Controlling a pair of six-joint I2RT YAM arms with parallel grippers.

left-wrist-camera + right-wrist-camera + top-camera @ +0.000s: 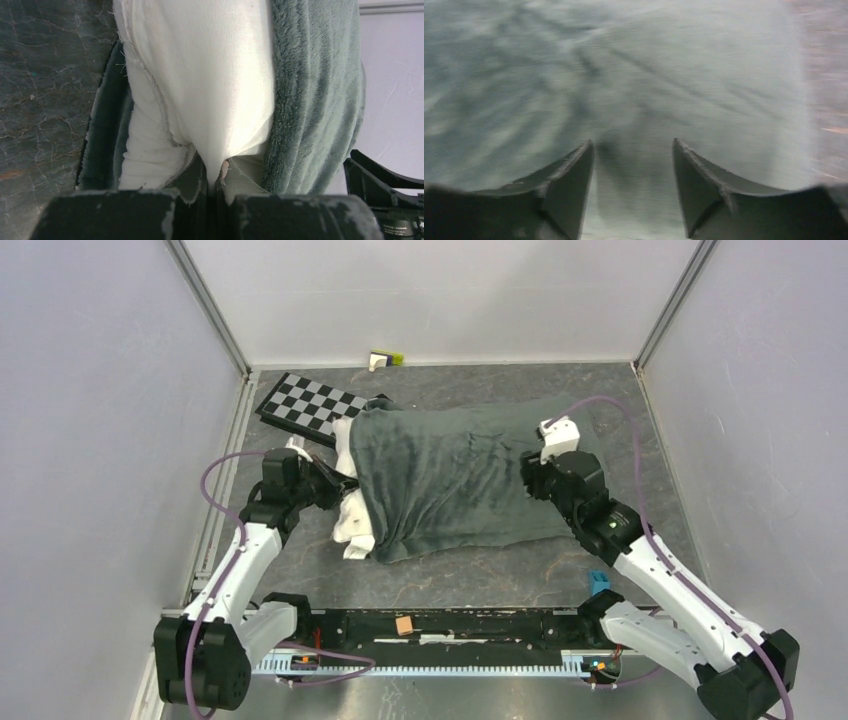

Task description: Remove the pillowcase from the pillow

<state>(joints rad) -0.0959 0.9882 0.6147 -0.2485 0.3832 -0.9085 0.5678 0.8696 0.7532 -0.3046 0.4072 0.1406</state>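
From above, most of the pillow (352,525) is hidden under the grey pillowcase (450,480). Only a white end is seen, right at the left gripper (343,483). The right gripper (533,478) is raised above the pillowcase, and its tips are hidden.

In the left wrist view, the fingers (125,215) are pressed together on a white fold of pillow, with pillowcase on both sides.

The right wrist view is blurred. The fingers (569,175) are spread apart over grey cloth, and a grip cannot be made out.

fuzzy grey plush pillowcase (450,480), smooth white cloth pillow (210,75), matt marbled table (500,580).
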